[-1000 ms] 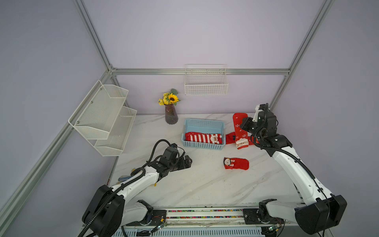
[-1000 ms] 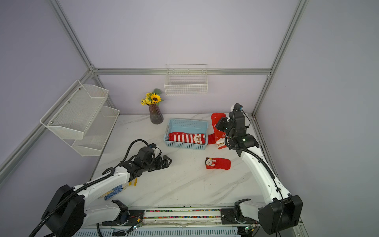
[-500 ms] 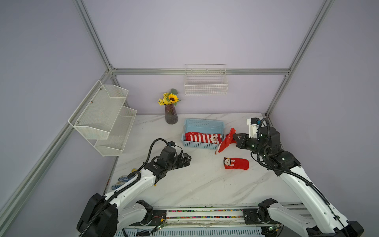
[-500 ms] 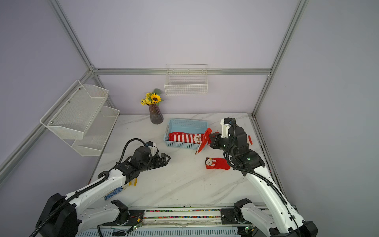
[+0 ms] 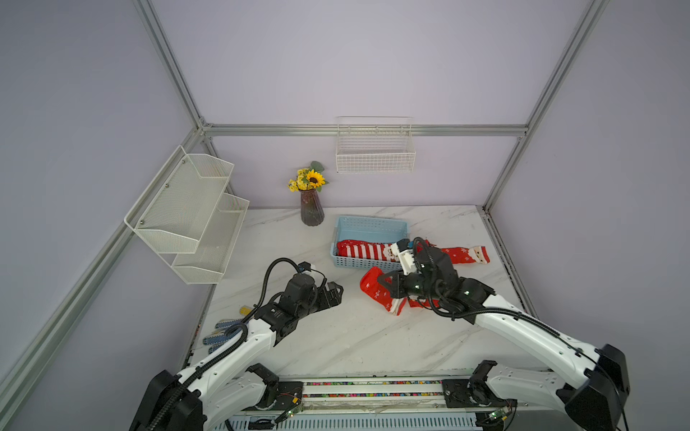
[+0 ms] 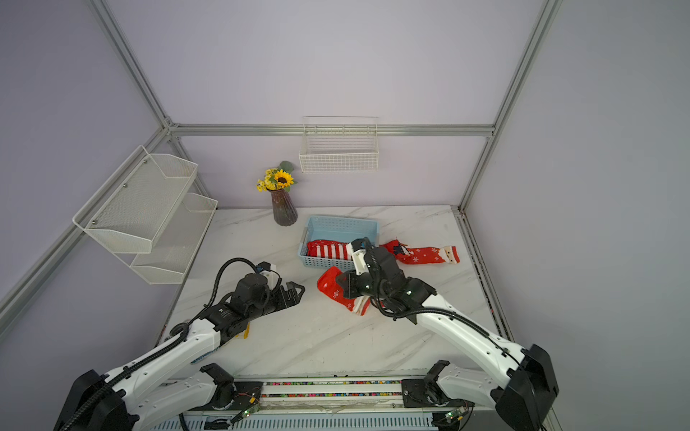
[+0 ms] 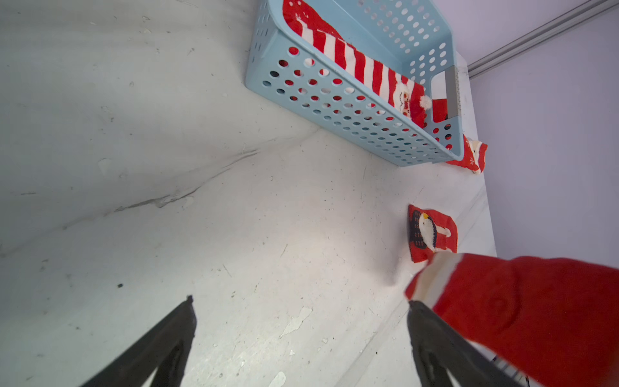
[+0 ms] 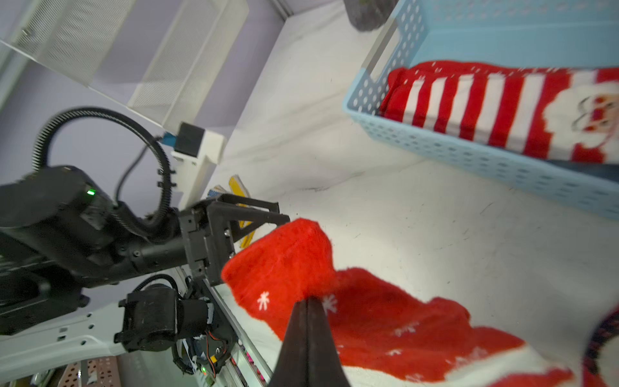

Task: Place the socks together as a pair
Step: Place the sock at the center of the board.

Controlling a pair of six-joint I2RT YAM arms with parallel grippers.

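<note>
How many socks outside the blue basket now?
4: a snowflake sock in the right gripper, a folded sock beneath that arm, two overlapping socks right of the basket.

Marble desk [image 5: 336, 336]. On it: blue basket [image 5: 358, 263] toward the back; vase [image 5: 311, 211] just left of basket, slightly behind; snowflake sock [image 5: 459, 255] flat just right of basket; second snowflake sock [image 5: 376, 294] in front of basket, cuff end down; small red sock [image 7: 430, 233] beside that; dotted glove [image 5: 218, 337] well front-left, at desk edge.

2 high top views, whole table [image 5: 336, 336]; 2 low wrist views, shared blue basket [image 7: 335, 100].
</note>
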